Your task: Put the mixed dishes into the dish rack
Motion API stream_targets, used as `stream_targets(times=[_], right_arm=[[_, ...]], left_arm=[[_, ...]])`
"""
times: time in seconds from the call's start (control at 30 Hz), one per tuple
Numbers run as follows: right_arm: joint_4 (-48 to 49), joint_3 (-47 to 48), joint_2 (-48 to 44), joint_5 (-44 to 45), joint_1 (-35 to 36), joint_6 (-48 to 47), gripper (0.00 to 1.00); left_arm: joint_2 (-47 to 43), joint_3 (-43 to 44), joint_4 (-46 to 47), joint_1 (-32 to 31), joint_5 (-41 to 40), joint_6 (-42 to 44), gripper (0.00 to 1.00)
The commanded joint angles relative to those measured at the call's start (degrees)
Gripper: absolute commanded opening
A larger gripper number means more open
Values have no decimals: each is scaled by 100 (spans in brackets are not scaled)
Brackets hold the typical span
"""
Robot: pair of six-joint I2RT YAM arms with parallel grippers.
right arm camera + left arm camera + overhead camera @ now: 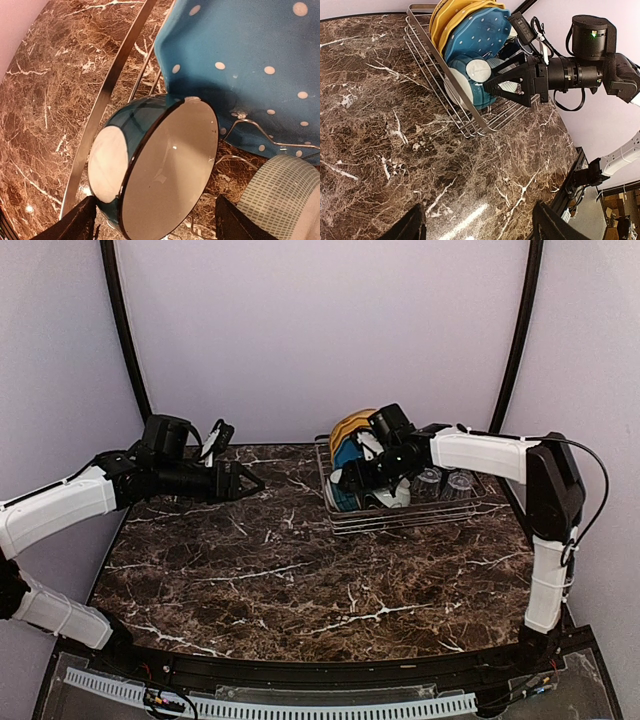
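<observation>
Right end effector (490, 87) is spread, seemingly just off bowl (165, 170) by dish rack (432, 62) edge; left end effector (250, 483) spread.

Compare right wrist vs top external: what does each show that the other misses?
Right wrist only: the teal bowl with its cream inside, and the grid pattern on a pale cup. Top external only: left gripper, yellow plate, two clear glasses. Both: blue dotted plate, rack, marble table.
</observation>
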Motion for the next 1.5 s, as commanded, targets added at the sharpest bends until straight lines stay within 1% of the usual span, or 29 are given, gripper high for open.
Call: stream_targets(times=[0.0,0.17,0.37,0.5,0.67,0.87,0.93,1.07,1.13,1.23,1.33,1.47], right_arm=[[129,-357,-246,323,-352,212,77],[387,-830,-551,220,-548,314,74],[394,-1026,-662,251,-685,282,73],[347,-1095,-720,500,-698,188,71],[213,-1150,-777,845,-698,47,65],[130,-1241,-841,1048,-698,-48,59],[104,-1276,-866,995,-699,-87,58],[372,-1455,-1007,529,-677,-245,57],[487,-1506,-1074,318,-638,-356,58],[572,-1512,-1181,248,-528,-526,60],[711,-1610,-1440,227,-383,-711,69],[860,-1879,-1989,423,-307,-866,84]], left_arm=[[-48,-91,38,0,56,-20,72],[-52,-104,34,4,49,-11,72],[-31,-104,64,5,65,-40,71],[-31,-104,63,5,60,-54,72],[-30,-132,61,5,48,-63,72],[9,-152,90,5,59,-70,71],[13,-164,101,5,64,-72,71],[22,-201,120,5,47,-66,71],[43,-194,128,5,45,-64,71],[71,-192,146,5,43,-59,72],[95,-203,137,5,-2,-21,72],[83,-183,-14,5,-366,133,74]])
